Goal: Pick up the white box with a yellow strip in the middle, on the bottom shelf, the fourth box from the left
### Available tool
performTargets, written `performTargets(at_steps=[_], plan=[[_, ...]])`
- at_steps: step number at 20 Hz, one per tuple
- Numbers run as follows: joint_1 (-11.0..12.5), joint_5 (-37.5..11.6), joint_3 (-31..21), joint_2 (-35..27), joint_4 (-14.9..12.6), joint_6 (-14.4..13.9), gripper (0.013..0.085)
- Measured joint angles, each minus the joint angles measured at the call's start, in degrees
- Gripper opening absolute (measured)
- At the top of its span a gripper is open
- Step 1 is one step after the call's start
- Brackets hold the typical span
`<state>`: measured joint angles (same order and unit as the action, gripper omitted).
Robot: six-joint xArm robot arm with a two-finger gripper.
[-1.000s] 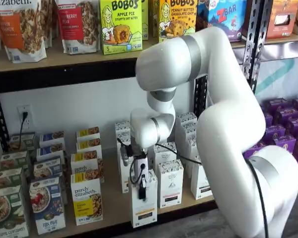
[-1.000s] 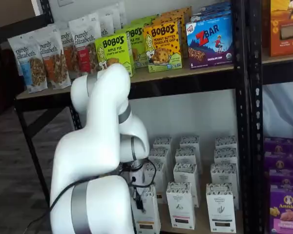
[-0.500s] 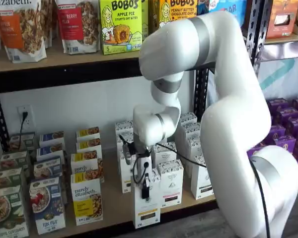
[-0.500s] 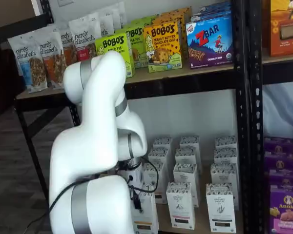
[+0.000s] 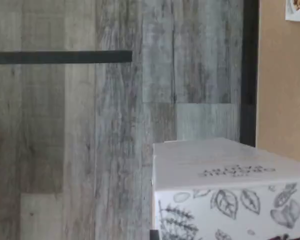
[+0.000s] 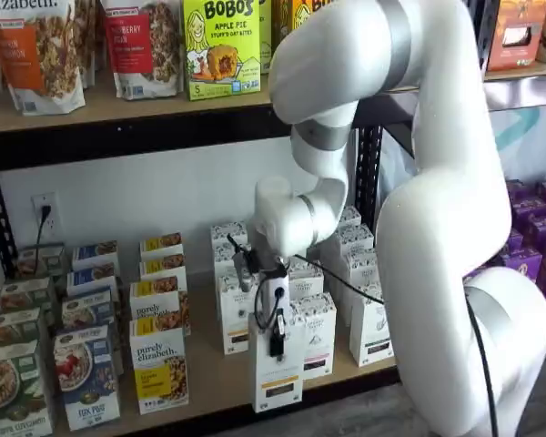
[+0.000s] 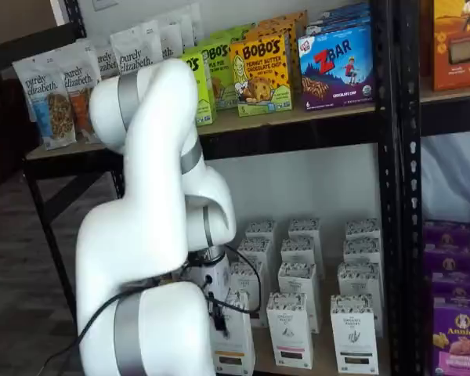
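Observation:
My gripper [image 6: 275,333] is shut on the top of the white box [image 6: 278,375], a tall narrow carton with a yellow-and-dark strip low on its front. It holds the box upright at the front edge of the bottom shelf [image 6: 211,375], ahead of the other white cartons. In a shelf view the arm hides most of the gripper [image 7: 217,317], and the box [image 7: 236,348] shows below it. In the wrist view the box's white top and leaf-patterned band [image 5: 225,175] are close to the camera, with the tan shelf board [image 5: 285,100] beside it.
Rows of similar white cartons, one with a pink strip [image 6: 317,339], stand behind and right of the held box. Purely elizabeth boxes [image 6: 159,369] stand to its left, purple boxes [image 7: 458,333] to the far right. The upper shelf holds Bobo's boxes [image 6: 220,45]. Grey wood floor [image 5: 90,125] lies below.
The arm has straightened upward, and the gripper with the white box has shifted to the right and slightly up, out from the row.

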<state>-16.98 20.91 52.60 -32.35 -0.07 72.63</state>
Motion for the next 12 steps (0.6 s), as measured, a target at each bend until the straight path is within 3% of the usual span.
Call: performTargets(at_steps=[12], plan=[[2.8, 0.7, -11.1, 13.0, -3.3, -0.2, 0.0530]])
